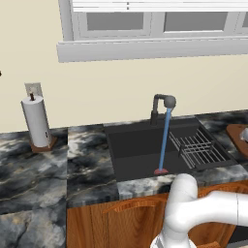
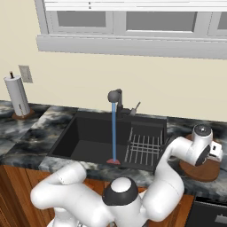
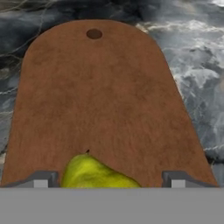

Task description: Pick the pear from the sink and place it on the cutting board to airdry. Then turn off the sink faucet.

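The yellow-green pear [image 3: 94, 173] lies on the reddish-brown cutting board [image 3: 100, 100], right between my fingertips. My gripper [image 3: 109, 179] is open, with a gap between each fingertip [image 3: 41, 180] and the fruit. From the right base view, my hand [image 2: 213, 151] hovers over the cutting board [image 2: 199, 172] on the counter right of the sink [image 2: 88, 137]. The dark faucet [image 2: 116, 97] pours a thin blue stream into the basin. In the left base view the faucet [image 1: 162, 104], the sink [image 1: 140, 145] and an edge of the cutting board [image 1: 240, 135] show.
A wire rack [image 1: 198, 147] fills the right part of the basin. A paper-towel roll [image 1: 37, 121] stands on the marbled counter [image 1: 34, 164] far left. A pinkish drain spot [image 2: 113, 161] sits where the stream lands. A window sill [image 1: 145, 48] runs above.
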Robot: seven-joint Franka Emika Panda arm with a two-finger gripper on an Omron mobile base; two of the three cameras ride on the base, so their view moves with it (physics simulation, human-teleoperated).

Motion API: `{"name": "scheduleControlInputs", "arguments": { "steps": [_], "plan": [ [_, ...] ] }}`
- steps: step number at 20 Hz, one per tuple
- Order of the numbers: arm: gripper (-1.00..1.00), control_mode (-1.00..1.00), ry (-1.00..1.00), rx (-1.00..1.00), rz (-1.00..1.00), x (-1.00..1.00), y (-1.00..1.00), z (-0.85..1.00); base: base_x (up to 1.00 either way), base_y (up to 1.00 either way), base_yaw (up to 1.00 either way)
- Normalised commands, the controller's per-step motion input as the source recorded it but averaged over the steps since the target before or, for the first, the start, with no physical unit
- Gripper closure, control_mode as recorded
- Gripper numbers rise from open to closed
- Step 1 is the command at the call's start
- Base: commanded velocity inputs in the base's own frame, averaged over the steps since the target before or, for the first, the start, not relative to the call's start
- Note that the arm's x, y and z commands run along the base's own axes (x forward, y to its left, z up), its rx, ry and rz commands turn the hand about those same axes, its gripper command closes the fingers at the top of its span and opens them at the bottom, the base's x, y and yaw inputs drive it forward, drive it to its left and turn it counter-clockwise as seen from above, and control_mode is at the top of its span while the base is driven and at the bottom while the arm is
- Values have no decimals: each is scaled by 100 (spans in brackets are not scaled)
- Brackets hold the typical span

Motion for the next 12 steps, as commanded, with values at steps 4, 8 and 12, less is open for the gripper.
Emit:
{"name": "scheduleControlInputs", "arguments": {
  "steps": [4,8,12],
  "plan": [
    [-100,-100,0,0,1,0,0,0,0,0,0],
    [-100,-100,0,0,0,0,0,2,0,0,0],
    [-100,-100,-5,1,4,0,0,36,0,0,0]
  ]
}}
